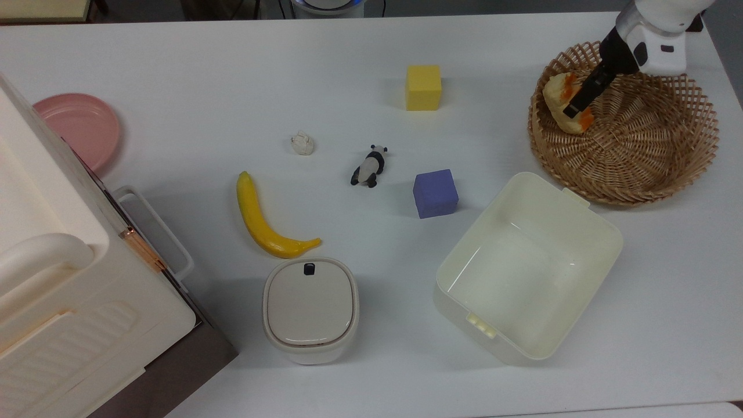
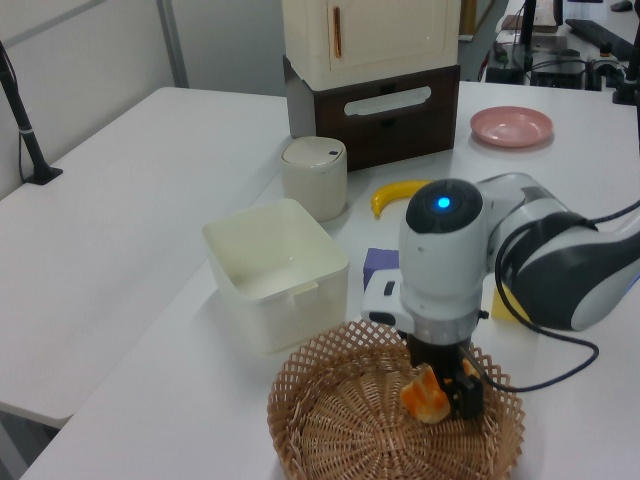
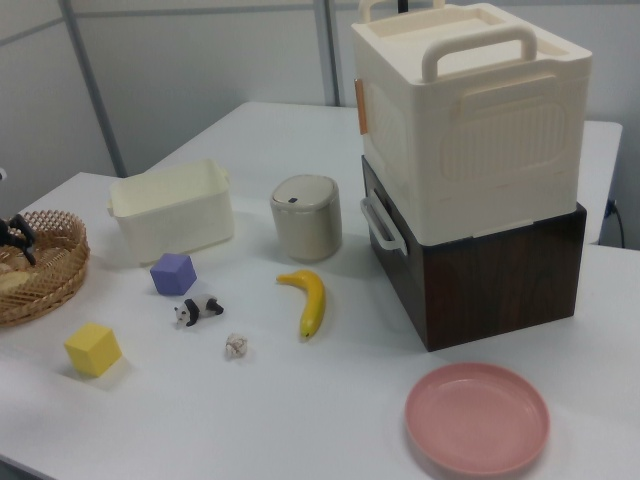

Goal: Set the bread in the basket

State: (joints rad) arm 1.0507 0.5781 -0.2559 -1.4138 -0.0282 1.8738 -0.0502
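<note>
White tabletop (image 1: 174, 69) carries everything, with a second white table beside it in the left view. At the top view's upper right sits the basket (image 1: 650, 157), a round wicker piece with an open lattice rim, and the bread (image 1: 558, 100) lies inside it against the rim on the top view's left side, its cream flank and orange-brown bumps showing. The gripper (image 1: 574, 110) reaches down into the basket from the arm's white wrist, and its dark fingers (image 2: 468, 392) sit right at the loaf; in the left view the bread (image 2: 426, 397) is pressed against them, low over the woven base, but the fingers are wide open, not clamped on it. Just beside the basket, toward the top view's lower left, stands a cream rectangular tub (image 1: 580, 278). Further to the top view's left lie a purple cube (image 1: 435, 193), a small panda figure (image 1: 368, 165), a crumpled white scrap (image 1: 302, 143) and a yellow banana (image 1: 261, 223), while a yellow cube (image 1: 423, 87) sits apart near the table's far edge. A lidded round-cornered bin (image 1: 310, 309) stands just below the banana's tip in the top view. At the top view's left edge a pink plate (image 1: 78, 125) rests near a cream carrying case (image 3: 470, 120) stacked on a dark brown box (image 3: 480, 270).
</note>
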